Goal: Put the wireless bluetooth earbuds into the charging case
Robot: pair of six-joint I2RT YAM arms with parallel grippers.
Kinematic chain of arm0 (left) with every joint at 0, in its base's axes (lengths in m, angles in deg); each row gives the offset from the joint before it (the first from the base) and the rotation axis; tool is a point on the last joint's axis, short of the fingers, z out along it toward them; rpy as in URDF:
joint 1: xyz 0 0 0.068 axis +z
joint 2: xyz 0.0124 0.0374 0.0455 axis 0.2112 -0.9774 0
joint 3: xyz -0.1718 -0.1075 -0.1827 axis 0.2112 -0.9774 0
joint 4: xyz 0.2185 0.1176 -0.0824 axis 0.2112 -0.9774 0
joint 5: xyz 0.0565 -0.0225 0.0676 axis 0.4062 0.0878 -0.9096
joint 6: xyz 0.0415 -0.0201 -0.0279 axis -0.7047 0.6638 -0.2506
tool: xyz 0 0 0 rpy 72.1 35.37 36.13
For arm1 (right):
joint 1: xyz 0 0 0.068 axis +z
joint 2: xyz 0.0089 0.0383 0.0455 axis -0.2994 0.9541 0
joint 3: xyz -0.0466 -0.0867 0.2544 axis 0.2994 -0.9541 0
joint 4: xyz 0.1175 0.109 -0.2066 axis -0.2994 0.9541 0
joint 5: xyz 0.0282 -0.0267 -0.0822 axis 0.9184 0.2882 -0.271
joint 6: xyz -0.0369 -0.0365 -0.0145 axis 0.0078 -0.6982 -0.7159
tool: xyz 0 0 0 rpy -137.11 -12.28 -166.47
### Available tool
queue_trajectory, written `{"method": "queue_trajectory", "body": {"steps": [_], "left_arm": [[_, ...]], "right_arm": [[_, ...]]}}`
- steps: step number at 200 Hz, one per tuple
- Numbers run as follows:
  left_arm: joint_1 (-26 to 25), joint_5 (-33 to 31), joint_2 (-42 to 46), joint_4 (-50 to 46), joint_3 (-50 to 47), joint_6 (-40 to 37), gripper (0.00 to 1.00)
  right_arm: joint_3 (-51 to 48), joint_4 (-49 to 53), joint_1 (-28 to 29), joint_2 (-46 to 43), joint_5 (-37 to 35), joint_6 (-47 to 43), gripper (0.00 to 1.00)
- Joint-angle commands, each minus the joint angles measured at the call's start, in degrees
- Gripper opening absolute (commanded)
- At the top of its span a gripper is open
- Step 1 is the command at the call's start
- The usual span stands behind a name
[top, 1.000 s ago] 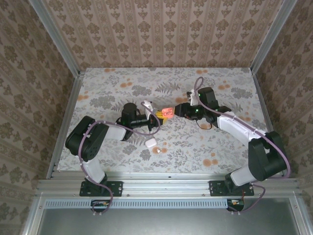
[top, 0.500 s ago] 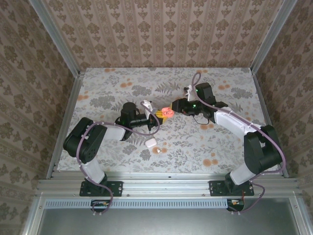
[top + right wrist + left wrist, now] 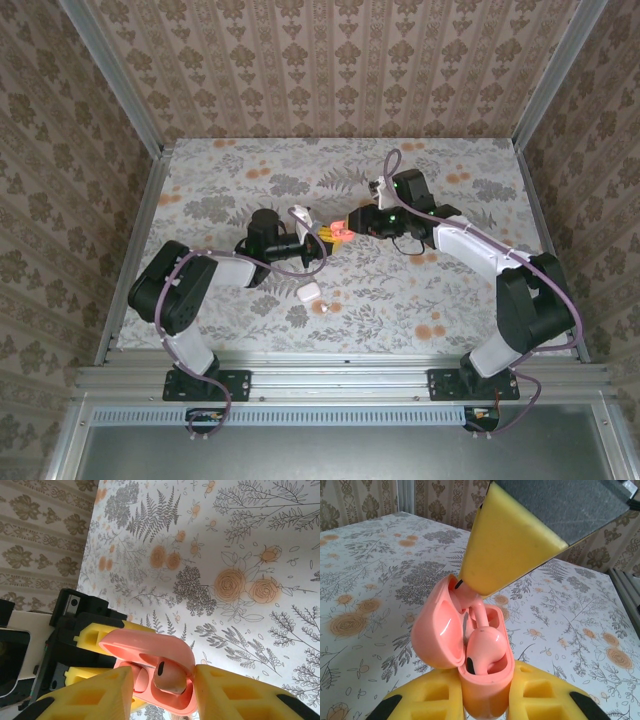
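Lying between patterned walls [image 3: 330, 60], floral cloth [image 3: 230, 170]; left jaws clamped on pink charging case [image 3: 487, 695], right jaws slightly parted.

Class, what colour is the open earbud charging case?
Coral pink; the open plastic charging case shows best in the left wrist view.

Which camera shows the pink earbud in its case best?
The left wrist view: the pink earbud sits large and sharp in the open charging case. The right wrist view shows it partly under the lid. In the top view it is too small to make out.
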Motion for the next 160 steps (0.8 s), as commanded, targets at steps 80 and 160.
{"method": "queue_trajectory", "body": {"steps": [80, 160], "left_arm": [[-0.74, -0.07, 2.80, -1.14, 0.08, -2.14, 0.09], [-0.73, -0.38, 2.87, -2.37, 0.00, -2.90, 0.09]], "right_arm": [[2.10, 2.73, 0.74, 2.00, -2.13, -1.92, 0.33], [1.52, 3.09, 1.03, 0.60, -3.36, -3.86, 0.24]]}}
